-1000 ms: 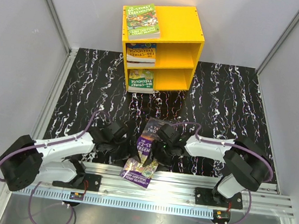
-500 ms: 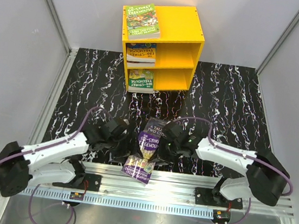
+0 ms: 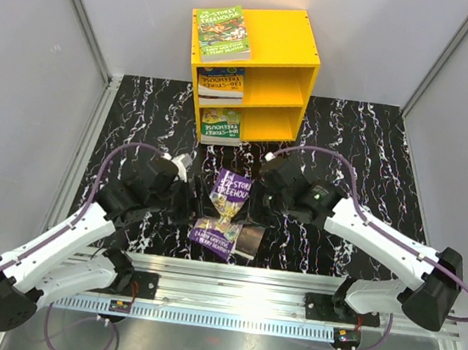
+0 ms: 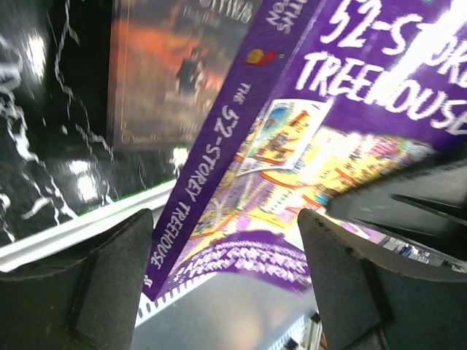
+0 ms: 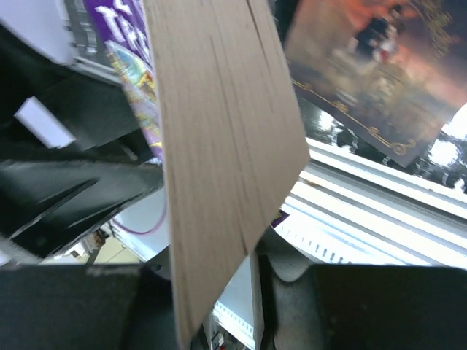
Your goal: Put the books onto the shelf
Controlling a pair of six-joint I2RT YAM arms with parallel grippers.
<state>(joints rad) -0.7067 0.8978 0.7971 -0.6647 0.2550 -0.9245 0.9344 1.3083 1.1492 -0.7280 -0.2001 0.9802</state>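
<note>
The right end effector [image 3: 255, 201] is clenched on the page side of the purple book [image 3: 229, 198], which is held tilted above the near tabletop [image 3: 364, 157]. The left end effector [image 4: 226, 281] is released, its fingers set either side of the spine. A firm pinch and a lift clear of the dark book [image 4: 175, 73] are advised. Room is offered on the right of both compartments of the shelf [image 3: 293, 41], beside the stacked books [image 3: 221, 84].
</note>
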